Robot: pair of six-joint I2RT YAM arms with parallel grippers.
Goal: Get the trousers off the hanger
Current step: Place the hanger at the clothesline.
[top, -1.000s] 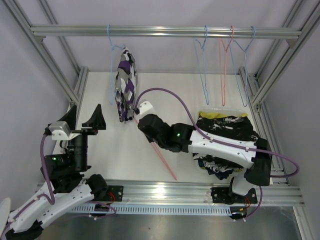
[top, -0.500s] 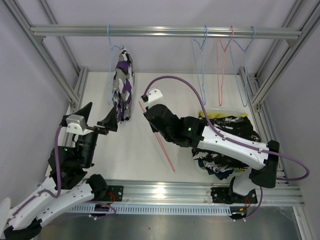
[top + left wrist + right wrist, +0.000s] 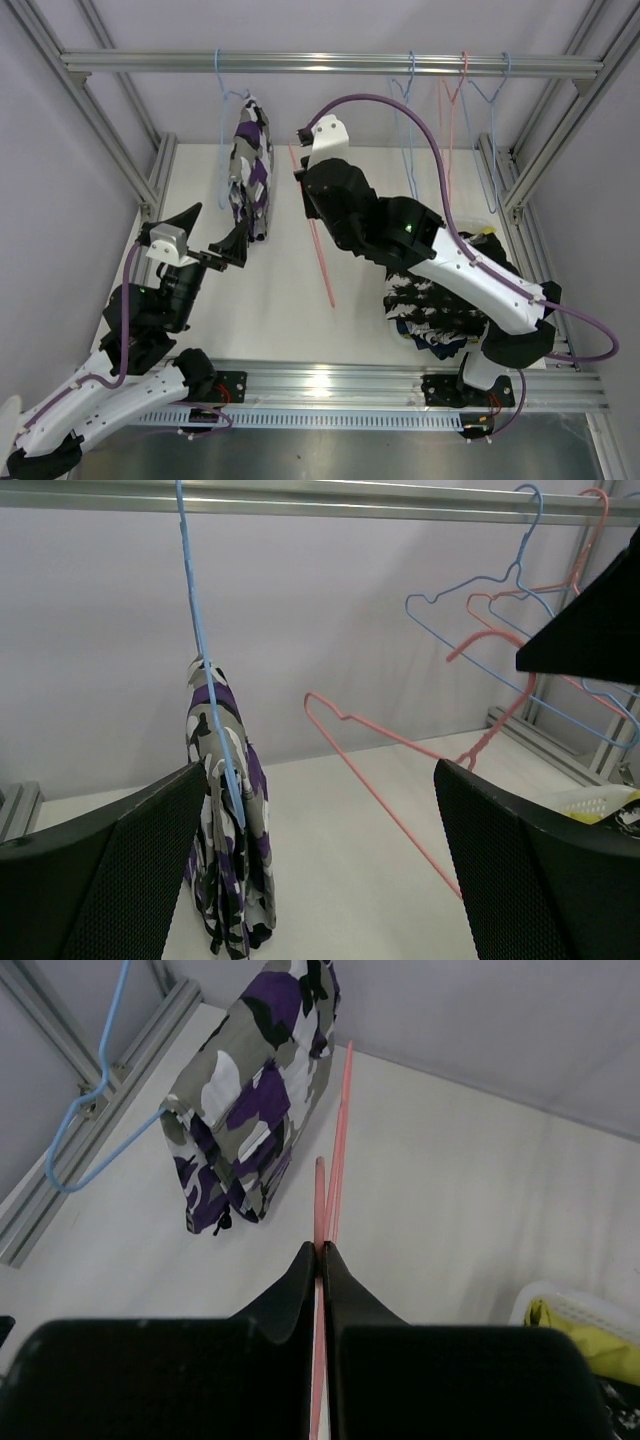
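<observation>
Camouflage trousers in black, white and purple hang folded over a blue hanger on the rail at the left. In the left wrist view the trousers hang just inside the left finger. My left gripper stands open beside their lower end, holding nothing. My right gripper is shut on a bare pink hanger and holds it in the air right of the trousers. The right wrist view shows the jaws pinching the pink hanger's wire.
A basket at the right holds a pile of other trousers, partly under the right arm. Three bare hangers, blue, pink and blue, hang on the rail's right part. Metal frame posts stand at both sides.
My right arm has lifted the pink hanger off the table and carried it up toward the rail. My left gripper has moved right, close to the hanging trousers, still open.
</observation>
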